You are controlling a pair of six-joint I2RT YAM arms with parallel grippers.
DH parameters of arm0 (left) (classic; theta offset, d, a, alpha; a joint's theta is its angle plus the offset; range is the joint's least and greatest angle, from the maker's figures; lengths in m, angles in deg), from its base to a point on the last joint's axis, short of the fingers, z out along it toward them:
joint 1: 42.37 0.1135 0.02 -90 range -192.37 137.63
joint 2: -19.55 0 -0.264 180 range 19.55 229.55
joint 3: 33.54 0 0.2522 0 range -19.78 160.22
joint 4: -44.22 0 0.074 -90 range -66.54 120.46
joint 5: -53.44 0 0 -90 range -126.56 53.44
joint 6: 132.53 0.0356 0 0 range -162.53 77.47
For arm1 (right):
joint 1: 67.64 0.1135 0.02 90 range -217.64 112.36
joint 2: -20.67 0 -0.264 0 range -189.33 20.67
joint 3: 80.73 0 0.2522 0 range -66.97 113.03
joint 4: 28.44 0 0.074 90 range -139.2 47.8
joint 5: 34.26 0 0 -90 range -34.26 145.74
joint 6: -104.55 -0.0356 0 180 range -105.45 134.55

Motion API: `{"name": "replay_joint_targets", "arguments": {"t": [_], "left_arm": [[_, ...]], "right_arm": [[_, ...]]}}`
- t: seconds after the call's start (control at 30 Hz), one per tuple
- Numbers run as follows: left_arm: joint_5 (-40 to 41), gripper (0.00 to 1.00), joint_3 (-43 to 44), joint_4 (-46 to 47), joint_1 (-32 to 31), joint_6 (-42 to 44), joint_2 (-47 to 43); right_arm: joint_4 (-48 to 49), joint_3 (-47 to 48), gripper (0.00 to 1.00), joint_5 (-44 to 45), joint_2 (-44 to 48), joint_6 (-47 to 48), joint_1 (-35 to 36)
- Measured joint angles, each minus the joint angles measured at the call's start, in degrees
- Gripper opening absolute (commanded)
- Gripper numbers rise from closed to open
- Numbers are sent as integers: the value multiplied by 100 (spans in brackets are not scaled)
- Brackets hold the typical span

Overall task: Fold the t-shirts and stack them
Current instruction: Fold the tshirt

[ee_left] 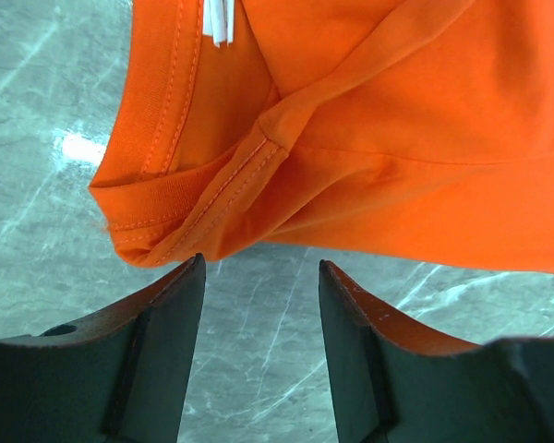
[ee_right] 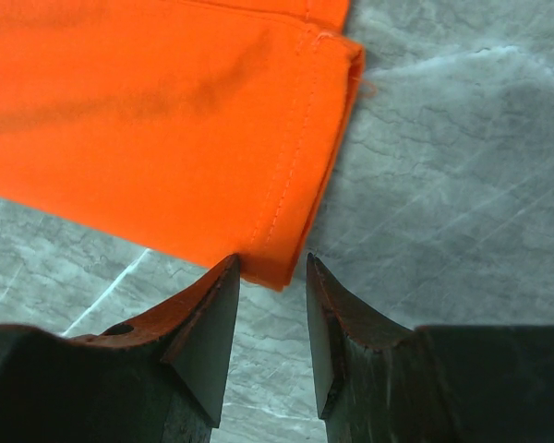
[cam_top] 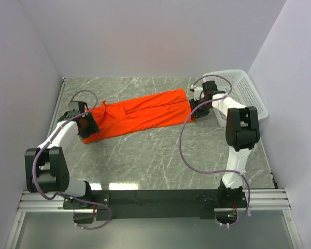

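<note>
T-shirt [cam_top: 137, 115] lies in long strip across tabletop [cam_top: 145, 161], 9 to 2 o'clock. Left pincer [ee_left: 261, 261] at collar end, right pincer [ee_right: 272, 258] at hem corner: both part-open, empty. Crosswise fold likely up next: pinch ends, lift together.

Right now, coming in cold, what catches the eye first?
The bright orange t-shirt, folded into a long strip, lies diagonally across the grey marble table. The left gripper sits open at its collar end, the right gripper open at the hem corner, with a white basket in the far right corner.
</note>
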Motion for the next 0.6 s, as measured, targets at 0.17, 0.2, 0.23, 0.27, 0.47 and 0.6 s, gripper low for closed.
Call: {"name": "replay_joint_targets", "arguments": {"t": [0.17,0.2,0.23,0.27,0.47,0.6], "left_arm": [[-35,57,0,9,0,44,195],[-37,56,0,11,0,46,227],[-39,56,0,11,0,48,258],[-42,55,0,13,2,48,291],[-72,53,2,9,11,68,448],[-37,54,2,4,11,107,365]], "right_arm": [[37,0,42,57,-2,-55,0],[37,0,42,55,-2,-59,0],[37,2,42,46,-4,-72,0],[35,9,42,26,-13,-76,0],[28,13,40,-63,-76,-96,0],[26,13,40,-109,-109,-103,0]]}}
